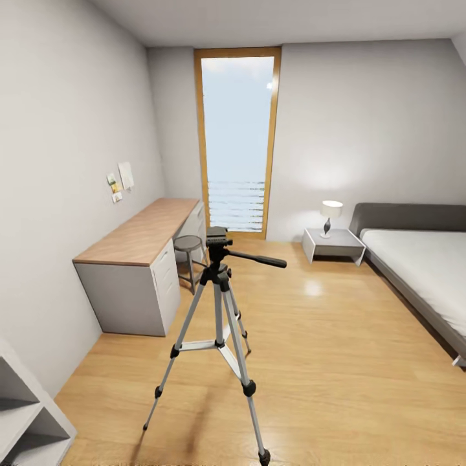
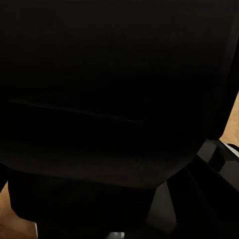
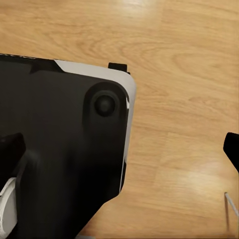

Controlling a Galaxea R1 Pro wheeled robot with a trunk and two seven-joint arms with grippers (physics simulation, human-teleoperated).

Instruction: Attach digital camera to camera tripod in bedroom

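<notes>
Nearest, at the lower left corner of the head view, stands a pale grey open shelf unit. Just beyond it the camera tripod stands upright on the light wood floor, its three silver legs spread and its black feet on the boards. Its black head sits at the top, with the long pan handle reaching out toward the bed side of the room. The head's top plate looks bare.

Behind the tripod, along the left wall, runs the wood-topped grey desk, with a round stool beside its drawer front. Notes are pinned to the wall above the desk. Along the right wall lies the grey bed, and a white nightstand next to it carries a small lamp. Farthest off, the tall wood-framed window fills the middle of the back wall.

The left wrist view is almost wholly dark, with a black robot part close to the lens; whether the left gripper is released or clenched cannot be told. The right wrist view looks down on the wood floor past a black and white robot body part; the right gripper's state cannot be told either.
</notes>
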